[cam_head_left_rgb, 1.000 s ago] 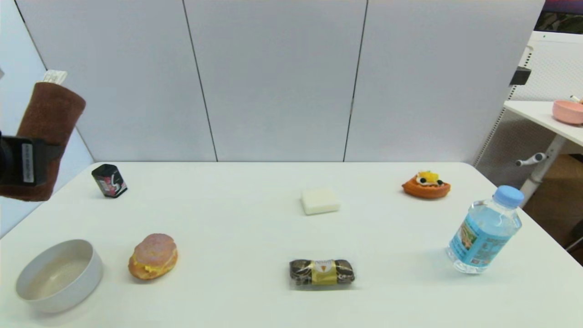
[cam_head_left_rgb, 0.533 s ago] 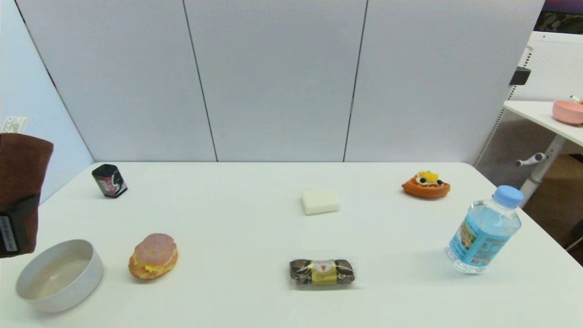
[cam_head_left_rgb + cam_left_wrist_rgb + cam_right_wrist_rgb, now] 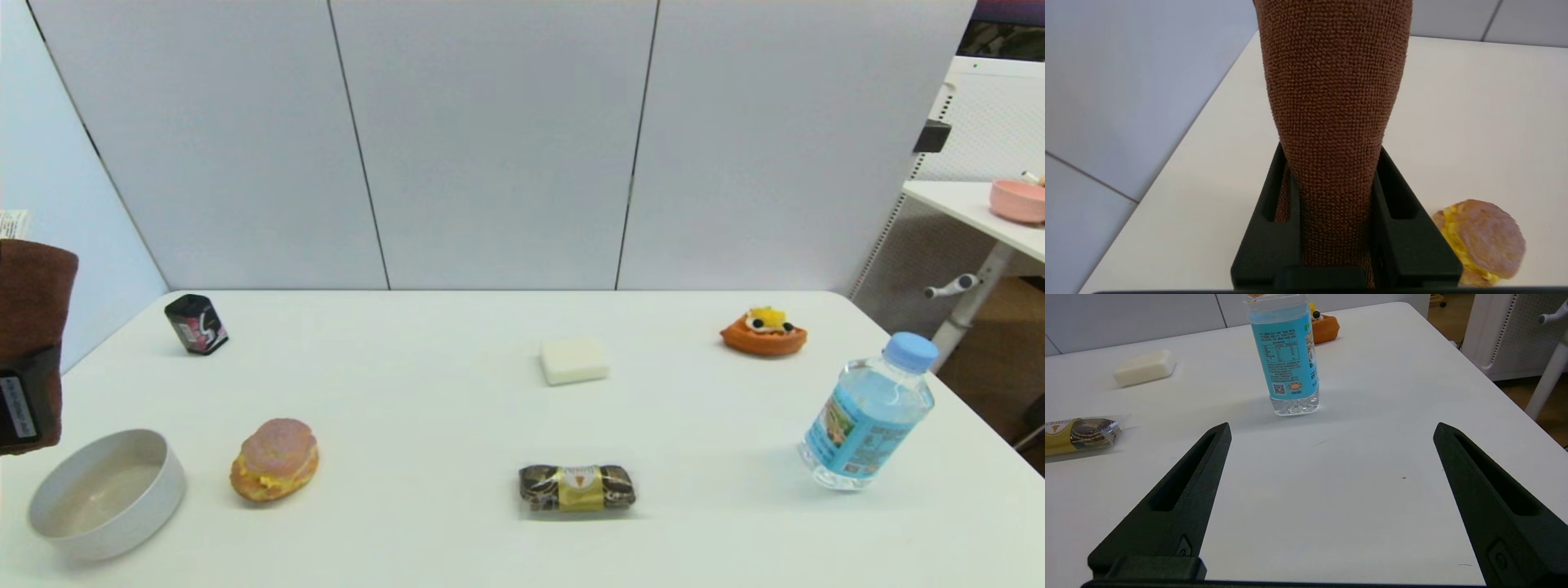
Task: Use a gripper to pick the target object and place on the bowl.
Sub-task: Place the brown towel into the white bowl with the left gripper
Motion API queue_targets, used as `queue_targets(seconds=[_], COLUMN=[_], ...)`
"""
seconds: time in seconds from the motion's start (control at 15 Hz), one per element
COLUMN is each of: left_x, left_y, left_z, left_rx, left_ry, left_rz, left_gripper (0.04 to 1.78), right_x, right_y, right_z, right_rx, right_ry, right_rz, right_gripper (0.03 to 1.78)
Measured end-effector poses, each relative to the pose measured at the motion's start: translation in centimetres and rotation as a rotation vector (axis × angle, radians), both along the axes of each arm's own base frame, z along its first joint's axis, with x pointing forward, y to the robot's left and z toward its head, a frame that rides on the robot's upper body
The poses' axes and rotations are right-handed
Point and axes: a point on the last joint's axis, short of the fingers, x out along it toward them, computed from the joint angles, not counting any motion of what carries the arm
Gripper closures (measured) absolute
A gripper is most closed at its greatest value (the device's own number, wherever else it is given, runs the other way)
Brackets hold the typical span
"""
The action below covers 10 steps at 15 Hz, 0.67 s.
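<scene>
Left gripper (image 3: 1331,228) clamps the brown towel roll (image 3: 1333,102), held upright in the air off the table's (image 3: 457,425) left edge, above the near-left corner. Grey-white bowl (image 3: 108,493) below it, nothing inside. Right gripper (image 3: 1331,498) spread wide, low over the near-right corner, near the water bottle (image 3: 1286,355).

Wide-open right tool (image 3: 1331,428) above white table (image 3: 1331,498), near water bottle (image 3: 1286,355).

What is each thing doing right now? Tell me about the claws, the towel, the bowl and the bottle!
Left claw: shut on the towel, up beside the bowl.
Right claw: open, holding nothing, low over the table.
Towel: rolled up, held in the air.
Bowl: empty, upright on the table.
Bottle: standing, cap on.
</scene>
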Motion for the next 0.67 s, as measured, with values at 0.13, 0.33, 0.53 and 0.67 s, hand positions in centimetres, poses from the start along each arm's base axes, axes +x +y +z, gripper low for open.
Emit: queue_targets(seconds=[0.13, 0.33, 0.53, 0.67], left_x=[0.2, 0.6, -0.3, -0.7], left_y=[0.1, 0.5, 0.6, 0.4], left_z=[0.9, 5.5, 11.3, 13.7], left_rx=[0.000, -0.070, -0.243, -0.397], left_ry=[0.010, 0.044, 0.166, 0.312], left_rz=[0.034, 0.088, 0.085, 0.046], left_gripper=[1.36, 1.36, 1.36, 1.36], right_x=[0.0, 0.0, 0.0, 0.0], right_y=[0.0, 0.0, 0.0, 0.0], right_z=[0.0, 0.0, 0.0, 0.0], right_rx=[0.000, 0.000, 0.000, 0.000], right_ry=[0.000, 0.000, 0.000, 0.000], right_rz=[0.000, 0.000, 0.000, 0.000], right_gripper=[0.10, 0.10, 0.10, 0.10])
